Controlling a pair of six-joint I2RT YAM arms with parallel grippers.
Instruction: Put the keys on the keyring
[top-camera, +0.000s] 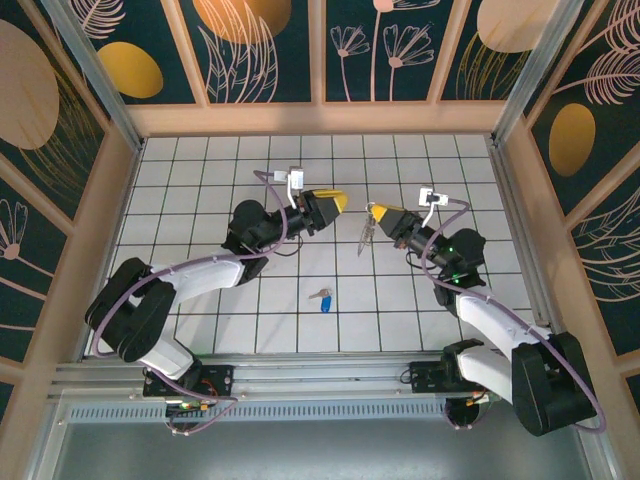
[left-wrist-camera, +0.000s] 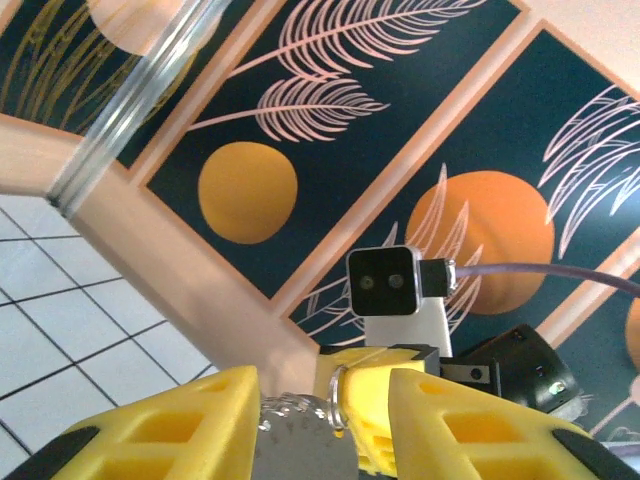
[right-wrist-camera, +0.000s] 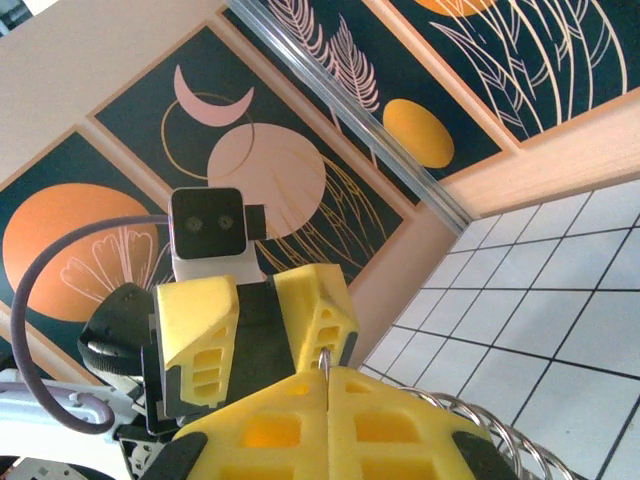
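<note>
The keyring (top-camera: 365, 234) is pinched in the closed right gripper (top-camera: 378, 211); the left gripper (top-camera: 340, 202), jaws parted, is best closed on the keyring to take it over.

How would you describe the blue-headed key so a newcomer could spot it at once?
On the white tiled table, look between the left arm and right arm. The key lies there alone, small and silver with a bright blue head, unlike the pale keyring hanging from the right gripper.
</note>
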